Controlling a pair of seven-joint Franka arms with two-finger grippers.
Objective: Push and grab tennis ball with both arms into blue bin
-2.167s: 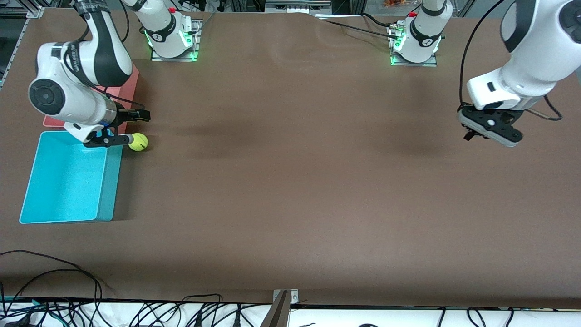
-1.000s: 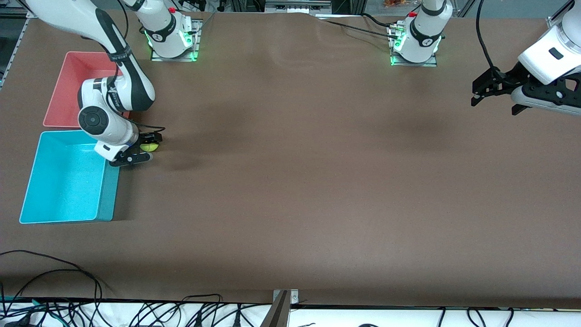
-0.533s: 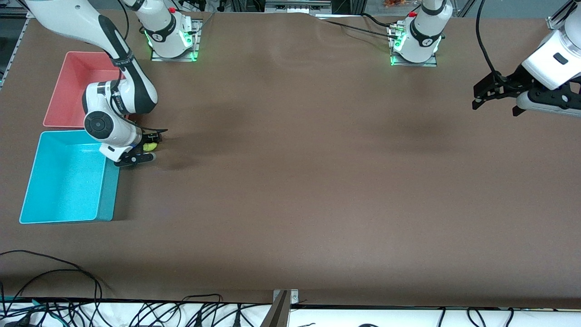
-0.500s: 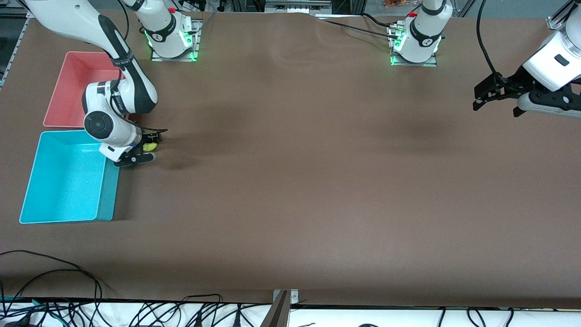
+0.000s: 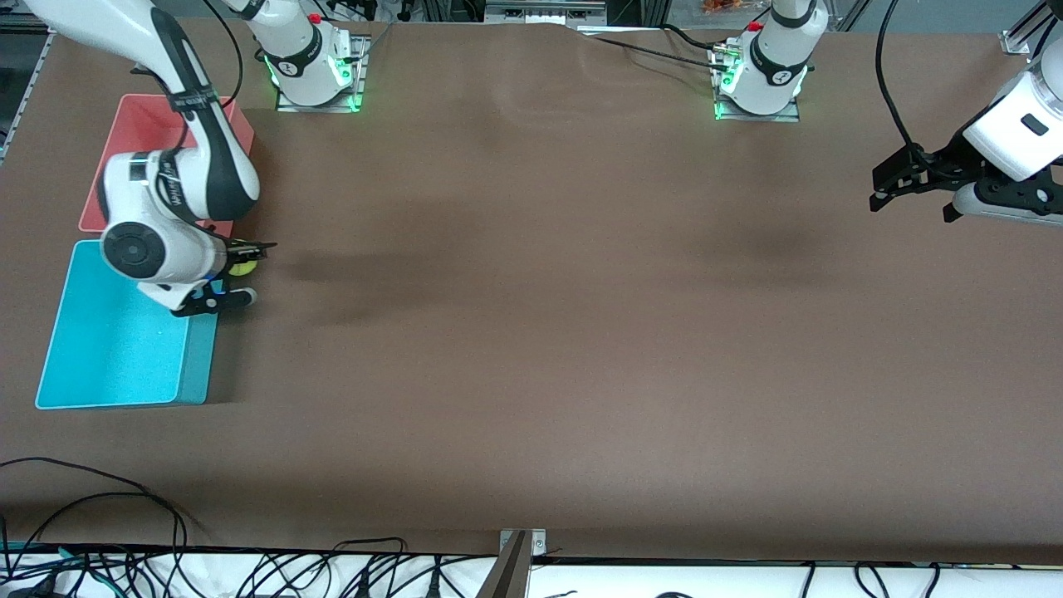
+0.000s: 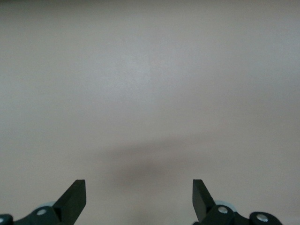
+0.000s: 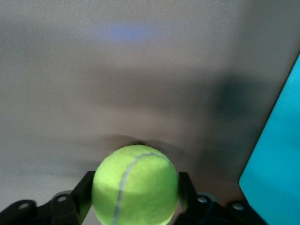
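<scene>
The yellow-green tennis ball (image 5: 242, 267) sits pinched between the fingers of my right gripper (image 5: 240, 271), which is shut on it. The ball hangs well above the table beside the blue bin (image 5: 116, 357), by the bin's corner nearest the pink tub. In the right wrist view the tennis ball (image 7: 135, 185) fills the space between both black fingers of the right gripper (image 7: 135, 193), and the blue bin (image 7: 279, 159) shows at the edge. My left gripper (image 5: 890, 184) waits open and empty over bare table at the left arm's end; the left gripper (image 6: 138, 199) sees only tabletop.
A pink tub (image 5: 133, 124) stands against the blue bin, farther from the front camera, partly covered by the right arm. Both arm bases (image 5: 311, 71) line the table's back edge. Cables lie along the front edge (image 5: 124, 565).
The right gripper closed on the ball, then rose and shifted with it toward the blue bin. The left gripper drifted slightly toward its end of the table.
</scene>
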